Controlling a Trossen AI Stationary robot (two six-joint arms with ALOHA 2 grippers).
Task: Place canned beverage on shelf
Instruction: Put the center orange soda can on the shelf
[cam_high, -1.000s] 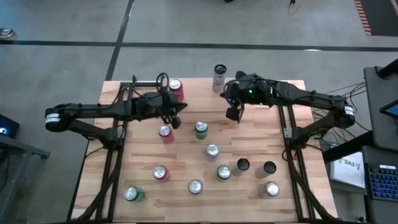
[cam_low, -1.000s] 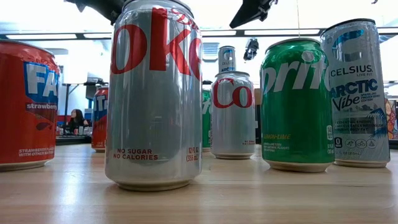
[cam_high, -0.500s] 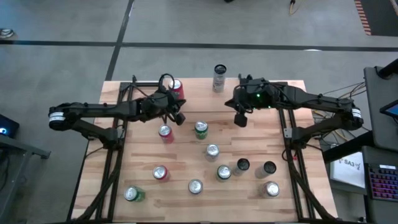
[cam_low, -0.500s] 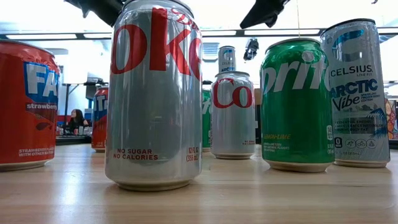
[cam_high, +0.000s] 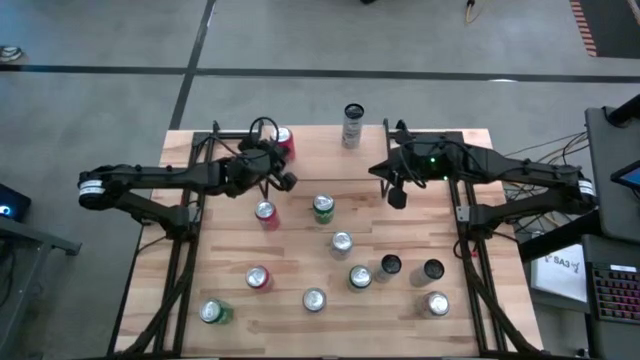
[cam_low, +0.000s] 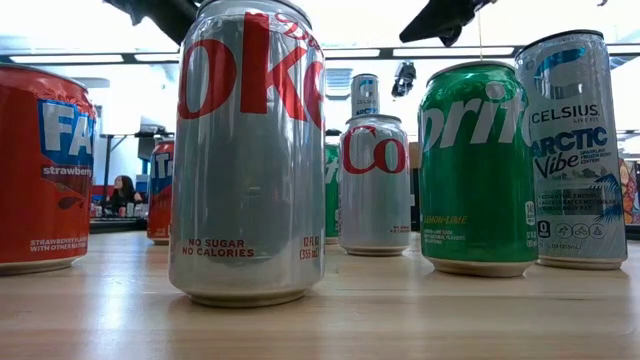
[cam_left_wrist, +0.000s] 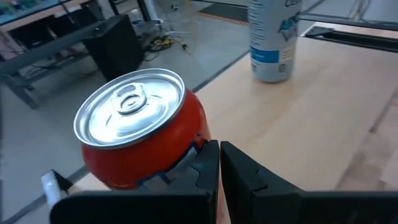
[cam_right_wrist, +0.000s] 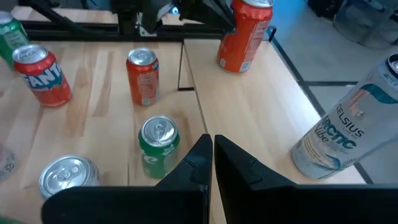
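Note:
The shelf (cam_high: 320, 155) is a light-wood board at the table's far side, and its top also shows in the left wrist view (cam_left_wrist: 311, 118). On it stand a red can (cam_high: 283, 143) (cam_left_wrist: 140, 134) and a tall white Celsius can (cam_high: 352, 124) (cam_right_wrist: 348, 134). My left gripper (cam_high: 287, 181) (cam_left_wrist: 219, 149) is shut, just on the near side of the red can; no wood shows between them from above. My right gripper (cam_high: 397, 197) (cam_right_wrist: 211, 142) is shut and carries nothing, hanging over the table right of a green can (cam_high: 323, 207).
Several more cans stand upright on the tabletop: a red one (cam_high: 265, 212), a silver one (cam_high: 341, 242), others toward the near edge (cam_high: 314, 299) (cam_high: 437, 303). Black arm frames (cam_high: 465, 215) run along both sides. In the low view a Coke can (cam_low: 248, 150) fills the foreground.
My right gripper has moved toward the table's right edge and a little toward the near edge, still shut. My left gripper has turned at the wrist, its shut fingers swinging toward the far edge and the red can. No can has moved.

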